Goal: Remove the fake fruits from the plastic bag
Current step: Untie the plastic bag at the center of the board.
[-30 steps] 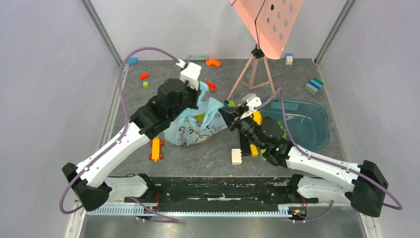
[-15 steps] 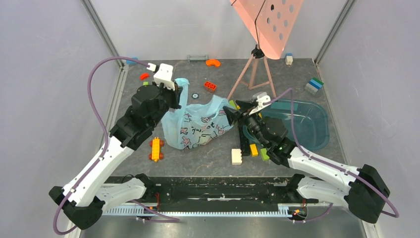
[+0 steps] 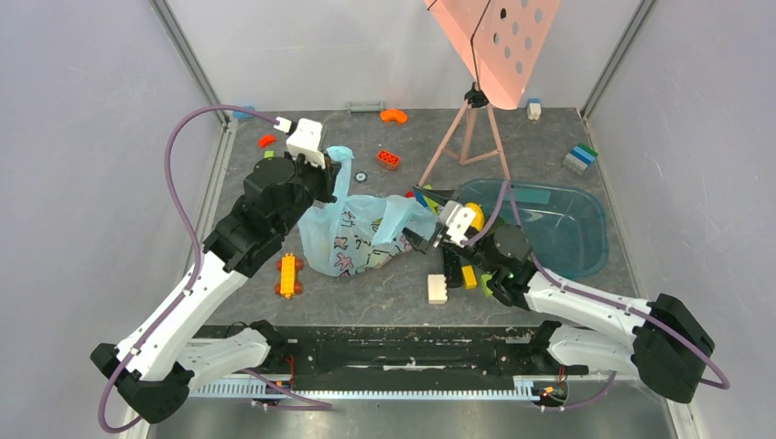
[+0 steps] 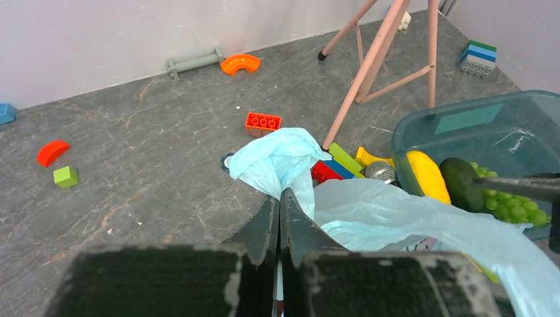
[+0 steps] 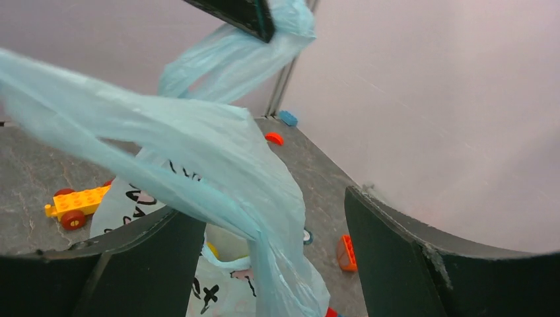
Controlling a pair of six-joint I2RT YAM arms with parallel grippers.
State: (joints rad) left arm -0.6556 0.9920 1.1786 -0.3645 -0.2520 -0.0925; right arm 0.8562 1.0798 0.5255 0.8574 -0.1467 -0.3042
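The light blue plastic bag (image 3: 357, 236) with dark print lies mid-table. My left gripper (image 3: 331, 170) is shut on its handle and holds it up; in the left wrist view the film (image 4: 284, 155) bunches out of the shut jaws (image 4: 280, 195). My right gripper (image 3: 414, 240) stands open at the bag's right edge, and a stretched fold of bag (image 5: 218, 152) runs between its fingers (image 5: 264, 208) without being pinched. A pale yellow shape (image 5: 212, 249) shows inside the bag. A yellow fruit (image 4: 428, 175) and a dark green one (image 4: 462, 185) sit in the tub.
The teal tub (image 3: 558, 197) stands right of the bag, with green grapes (image 4: 512, 205) inside. A pink tripod (image 3: 468, 137) rises behind. Loose bricks lie around: a yellow wheeled one (image 3: 289, 274), a cream one (image 3: 437, 289), an orange one (image 3: 388, 159). Grey walls close in both sides.
My right gripper has opened and turned at the bag's right edge. My left gripper pulled the handle left a second ago, then held still.
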